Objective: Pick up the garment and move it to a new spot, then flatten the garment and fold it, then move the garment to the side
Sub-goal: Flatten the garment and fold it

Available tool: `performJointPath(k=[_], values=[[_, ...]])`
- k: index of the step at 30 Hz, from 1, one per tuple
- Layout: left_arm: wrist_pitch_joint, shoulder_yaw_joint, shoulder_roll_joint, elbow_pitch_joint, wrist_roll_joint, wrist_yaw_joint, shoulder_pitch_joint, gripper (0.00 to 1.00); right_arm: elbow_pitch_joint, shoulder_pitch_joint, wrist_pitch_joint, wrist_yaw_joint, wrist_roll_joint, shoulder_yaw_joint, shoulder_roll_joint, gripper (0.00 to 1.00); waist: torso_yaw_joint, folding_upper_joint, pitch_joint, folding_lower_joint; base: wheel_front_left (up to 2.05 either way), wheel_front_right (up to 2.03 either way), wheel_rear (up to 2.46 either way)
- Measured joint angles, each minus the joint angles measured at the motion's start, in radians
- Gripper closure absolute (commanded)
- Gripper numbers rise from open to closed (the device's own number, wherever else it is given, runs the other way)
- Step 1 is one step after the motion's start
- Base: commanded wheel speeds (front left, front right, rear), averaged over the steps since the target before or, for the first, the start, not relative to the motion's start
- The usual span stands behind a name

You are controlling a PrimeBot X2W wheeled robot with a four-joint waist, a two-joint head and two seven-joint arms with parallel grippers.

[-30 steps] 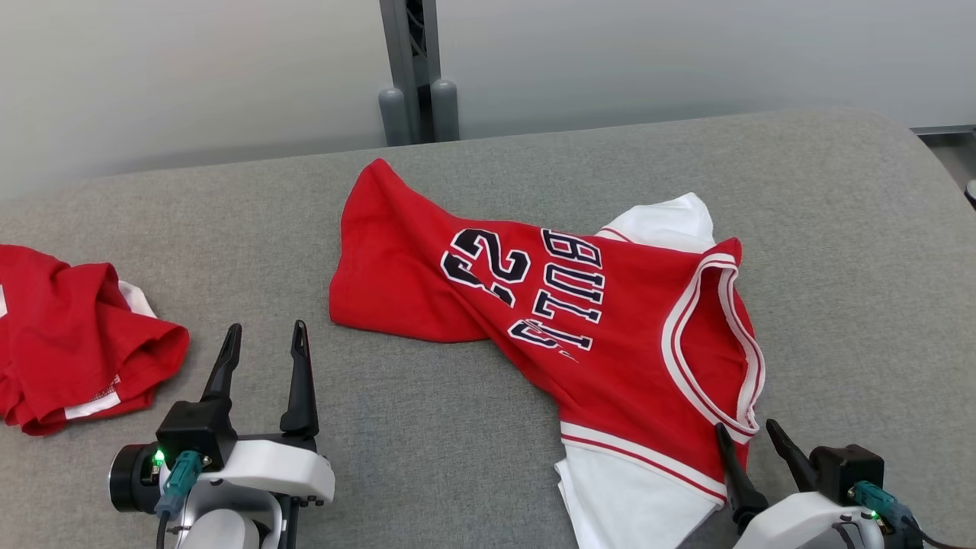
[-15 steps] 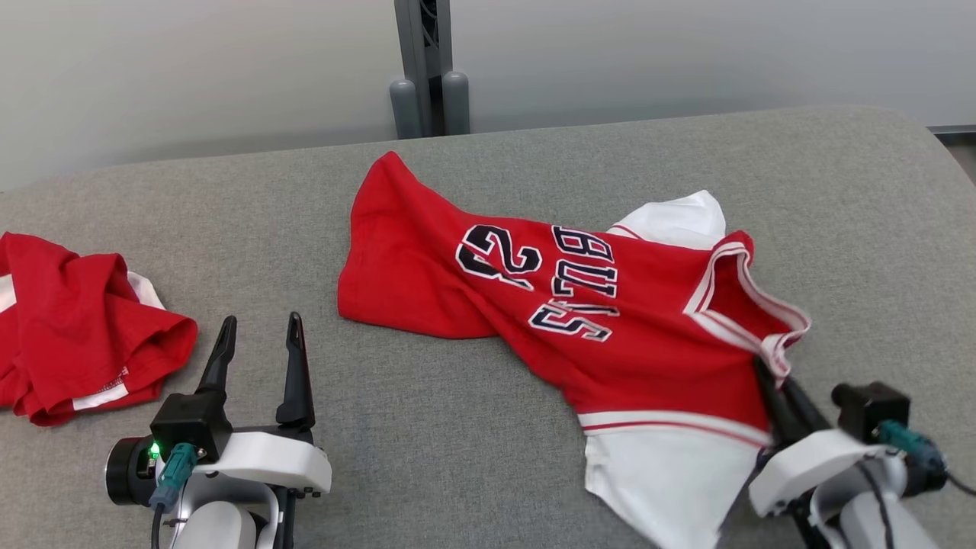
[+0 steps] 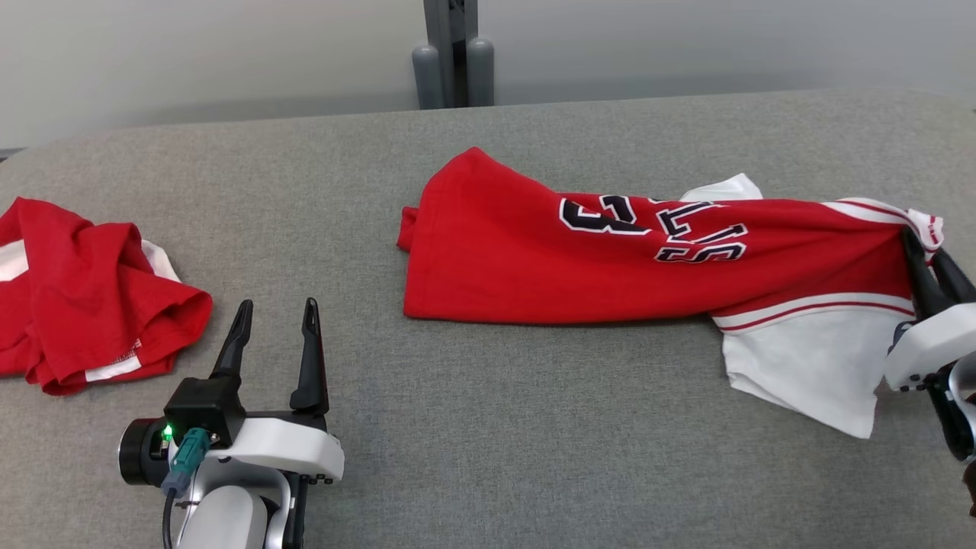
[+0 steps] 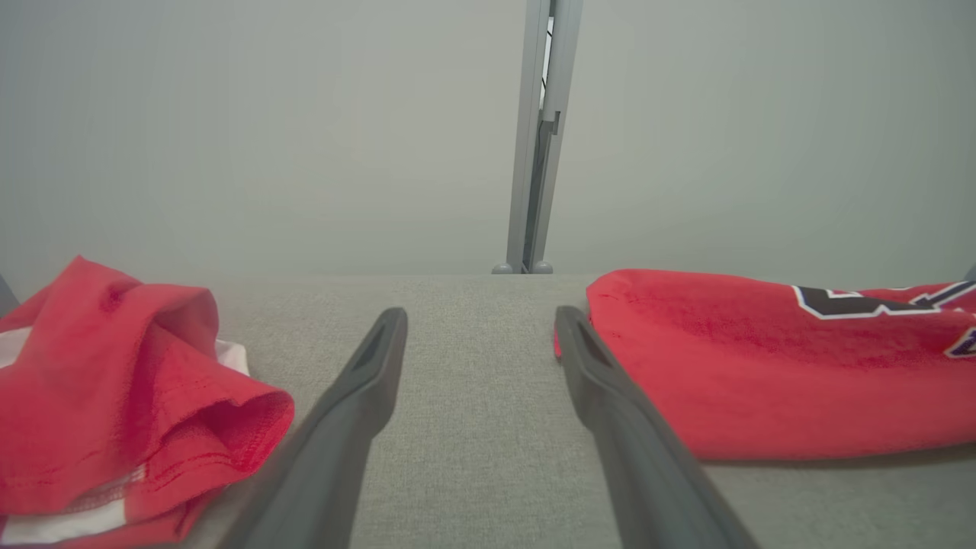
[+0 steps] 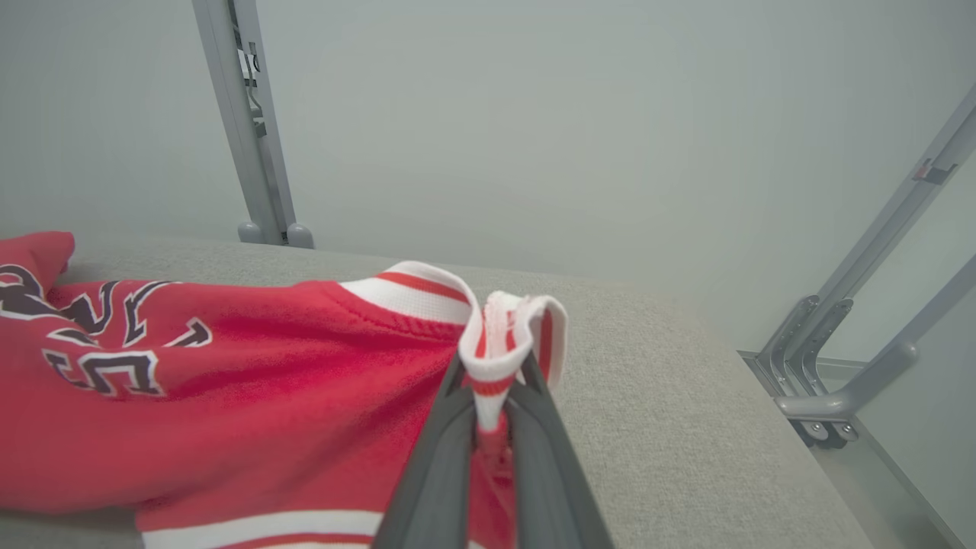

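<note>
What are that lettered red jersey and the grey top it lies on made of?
The red jersey is probably soft knit cloth, matte; it drapes and wrinkles. The grey surface seems covered in woven fabric, matte; a fine weave shows.

Red jersey (image 3: 610, 267), white trim, black numerals; grey cloth surface (image 3: 488, 427).
</note>
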Motion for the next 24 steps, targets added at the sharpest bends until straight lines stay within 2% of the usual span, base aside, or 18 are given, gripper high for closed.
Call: performJointPath(k=[6, 15, 16, 17, 24], values=[[0.0, -0.011, 0.0, -0.002, 0.0, -0.001, -0.033, 0.0, 0.129, -0.121, 0.0, 0.0, 0.007, 0.026, -0.043, 1.0, 0.038, 0.0, 0.059, 0.0, 0.0, 0.0, 0.0], [0.0, -0.044, 0.0, -0.008, -0.006, -0.004, -0.076, 0.0, 0.311, -0.231, 0.0, 0.0, 0.032, 0.052, -0.058, 0.99, 0.081, 0.0, 0.122, 0.0, 0.0, 0.0, 0.0], [0.0, -0.048, 0.001, -0.008, -0.007, -0.002, -0.077, 0.0, 0.334, -0.236, 0.0, 0.0, 0.029, 0.054, -0.061, 0.6, 0.085, 0.0, 0.126, 0.0, 0.0, 0.0, 0.0], [0.0, -0.051, 0.0, -0.007, -0.01, -0.001, -0.078, 0.0, 0.356, -0.242, 0.0, 0.0, 0.028, 0.052, -0.062, 0.0, 0.089, 0.0, 0.128, 0.0, 0.0, 0.0, 0.0], [0.0, -0.051, 0.0, 0.0, -0.012, 0.005, -0.081, 0.0, 0.452, -0.259, 0.0, 0.0, 0.019, 0.029, -0.066, 0.0, 0.086, 0.0, 0.107, 0.0, 0.0, 0.0, 0.0]])
